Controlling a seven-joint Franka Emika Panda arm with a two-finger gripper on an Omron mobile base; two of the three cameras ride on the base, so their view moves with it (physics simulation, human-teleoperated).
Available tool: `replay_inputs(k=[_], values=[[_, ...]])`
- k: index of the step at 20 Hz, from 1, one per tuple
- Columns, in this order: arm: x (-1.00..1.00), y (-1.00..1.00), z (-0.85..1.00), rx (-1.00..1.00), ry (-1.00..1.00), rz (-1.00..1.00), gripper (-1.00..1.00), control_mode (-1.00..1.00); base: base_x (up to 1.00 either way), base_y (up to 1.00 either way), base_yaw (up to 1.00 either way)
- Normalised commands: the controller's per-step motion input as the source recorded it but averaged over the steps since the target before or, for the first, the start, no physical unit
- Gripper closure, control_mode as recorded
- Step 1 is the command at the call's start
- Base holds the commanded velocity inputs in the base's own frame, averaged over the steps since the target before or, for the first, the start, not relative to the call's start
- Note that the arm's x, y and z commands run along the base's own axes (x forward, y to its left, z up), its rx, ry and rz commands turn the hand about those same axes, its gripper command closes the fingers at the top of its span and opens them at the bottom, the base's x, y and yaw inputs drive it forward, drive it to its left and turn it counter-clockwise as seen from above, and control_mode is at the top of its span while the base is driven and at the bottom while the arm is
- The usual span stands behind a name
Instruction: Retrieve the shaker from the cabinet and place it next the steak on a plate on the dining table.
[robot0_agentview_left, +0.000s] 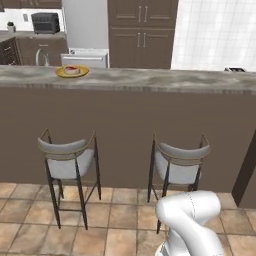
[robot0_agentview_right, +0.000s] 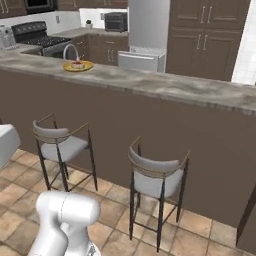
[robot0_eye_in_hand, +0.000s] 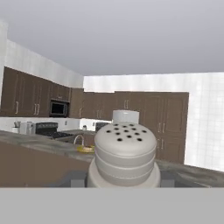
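- The shaker (robot0_eye_in_hand: 125, 153) stands close up in the hand view, pale grey, with a ringed body and a domed cap dotted with dark holes, upright at the bottom middle of that view.
- The gripper (robot0_eye_in_hand: 124, 183) is closed around the shaker: the dark finger tips (robot0_eye_in_hand: 78, 180) show low on either side of its base, pressed against it.
- Past the shaker in the hand view lies the dining table (robot0_eye_in_hand: 39, 146), its marbled top running across, with a sliver of the yellow plate (robot0_eye_in_hand: 85, 149) just beside the shaker's left edge in the picture and far behind it.
- In both base views the plate (robot0_agentview_left: 72, 72) sits on the dining table (robot0_agentview_left: 150, 80) toward its left end, and the steak (robot0_agentview_left: 72, 69) rests on the middle of the plate, red with a pale rim.
- Two stools (robot0_agentview_left: 67, 162) with grey seats and dark legs stand on the tiled floor (robot0_agentview_left: 30, 225) against the near side of the table.
- Behind the table are dark brown cabinets (robot0_agentview_left: 142, 32) and a stove (robot0_agentview_right: 35, 35) on the far wall.
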Motion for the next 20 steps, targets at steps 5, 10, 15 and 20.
replay_inputs(k=[5, 10, 15, 20], values=[[0.00, 0.00, 0.00, 0.00, 0.00, 0.00, 1.00, 1.00, 0.46, 1.00, -0.24], [0.00, 0.00, 0.00, 0.00, 0.00, 0.00, 1.00, 1.00, 0.35, 1.00, -0.23], [0.00, 0.00, 0.00, 0.00, 0.00, 0.00, 1.00, 1.00, 0.38, 1.00, -0.23], [0.00, 0.00, 0.00, 0.00, 0.00, 0.00, 1.00, 1.00, 0.66, 1.00, -0.22]])
